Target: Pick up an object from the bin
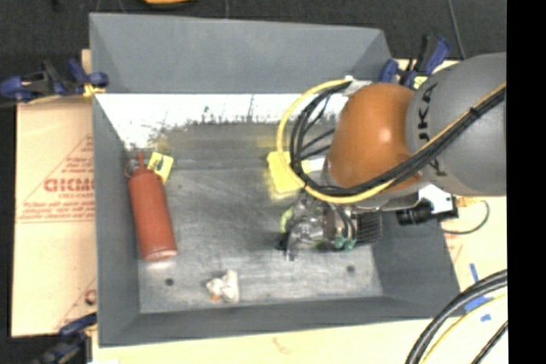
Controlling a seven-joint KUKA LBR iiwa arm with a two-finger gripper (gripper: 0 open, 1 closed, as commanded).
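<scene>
The gripper is hanging low in the middle of the bin; open or closed, I cannot tell. A yellow block is lying just beyond it. The approach seems to be in hand, and the next move is calling for alignment over the block, then closing.

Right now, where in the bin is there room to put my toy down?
The bare bin floor between the red cylinder and the yellow block is free, above the white crumpled scrap. It is crowded on the right, round the pincer.
</scene>
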